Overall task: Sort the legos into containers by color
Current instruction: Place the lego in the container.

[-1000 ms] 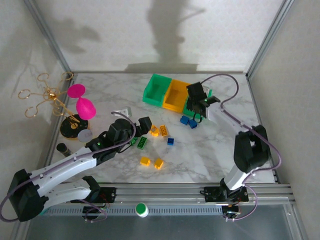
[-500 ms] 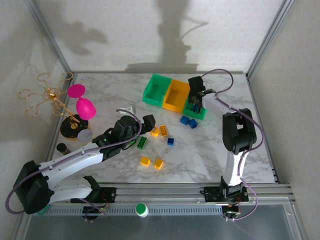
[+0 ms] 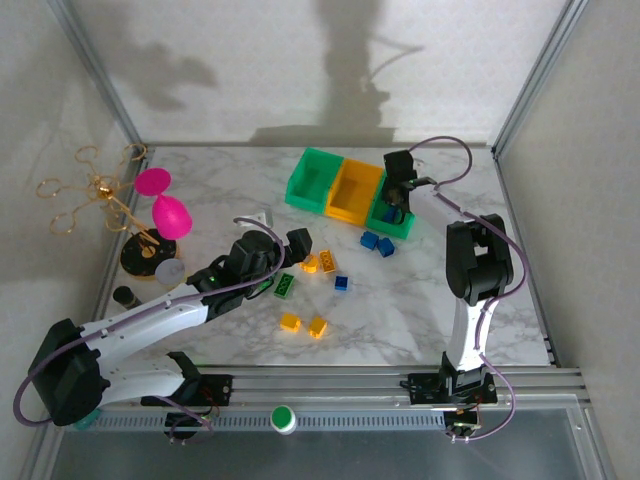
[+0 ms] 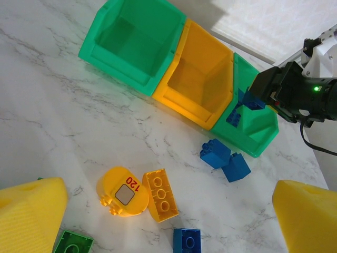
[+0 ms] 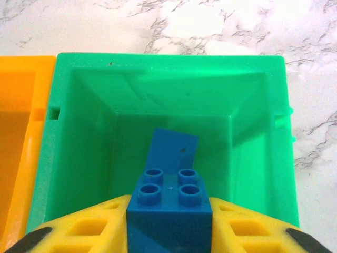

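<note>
I work in a lab test cell — white panel walls, aluminium frame posts, a marble-look tabletop, and the metal rail I am bolted to.

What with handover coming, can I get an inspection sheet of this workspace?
Surface: marble table, no spills seen.
Job's things: three joined bins; blue brick over right bin, another blue piece inside; loose bricks, blue, orange and green, on table.
Clutter: pink goblet, gold wire stand.
Grippers: left fingers open by orange bricks; right fingers shut on blue brick.
Cables: cable looped over right arm.
Surroundings: white walls, metal frame.
</note>
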